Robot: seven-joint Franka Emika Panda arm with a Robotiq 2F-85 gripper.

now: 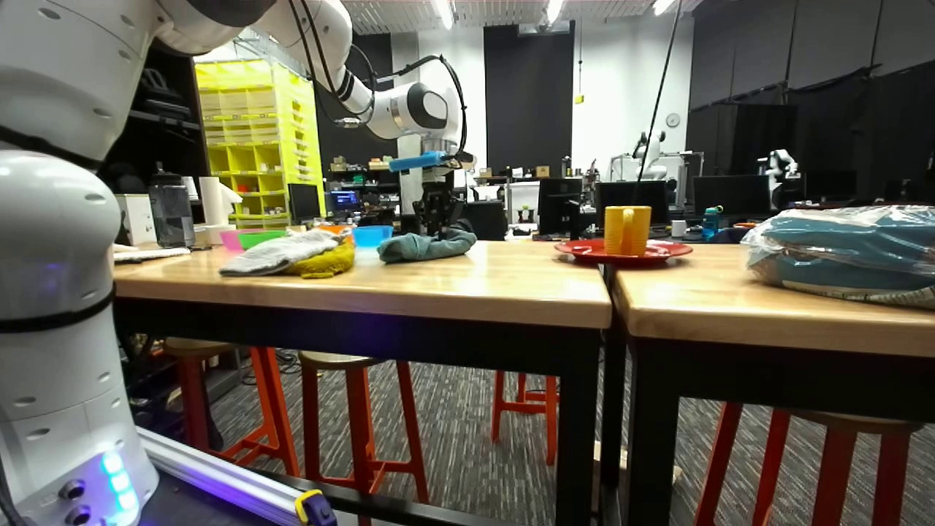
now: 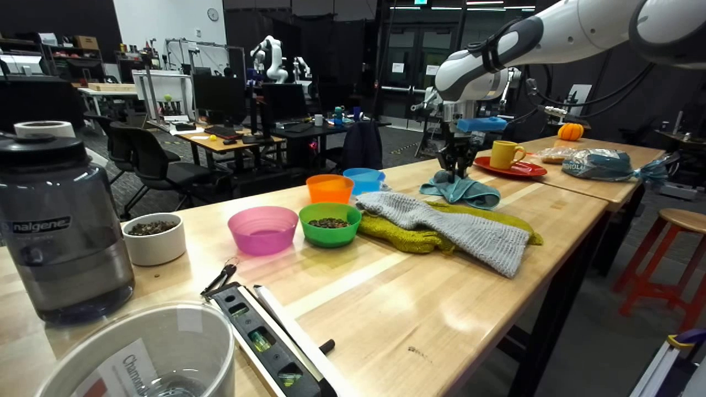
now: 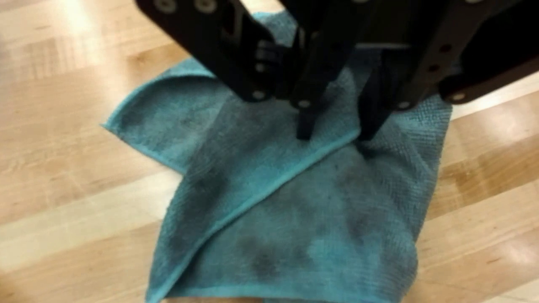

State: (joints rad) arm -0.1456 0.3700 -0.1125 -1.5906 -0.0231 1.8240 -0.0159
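Pointing straight down with the gripper [image 3: 336,135] into the folds of the teal cloth [image 3: 294,227], with both black fingers [image 3: 306,124] a narrow gap apart and blue-green fabric showing between them. Cannot tell from these views whether pinching a fold or merely straddling it. Lying rumpled on the wooden table [image 2: 386,309], directly beneath the arm's end — with a paler hem running diagonally by the fingertips in the wrist view, and darker blotches over the weave. Near that, but apart from it in an exterior view, a grey knitted cloth [image 2: 441,226] draped over a mustard cloth [image 2: 394,237]. Next to this pair, grouped together, a green bowl [image 2: 325,237] with dark dry bits inside, a pink bowl [image 2: 263,241], an orange bowl [image 2: 330,190] and a blue bowl [image 2: 364,181]. Away from the bowls, in both exterior views, a yellow mug [image 1: 627,226] upright on a red plate [image 1: 581,252], near the seam of two tabletops. On the farther top, a plastic-wrapped package [image 1: 847,252] and a small orange pumpkin [image 2: 570,131]. At the opposite end, in an exterior view — a dark water bottle [image 2: 55,242], a white bowl [image 2: 160,251] with dry flakes, a key [image 2: 223,274] and a spirit level [image 2: 262,342].
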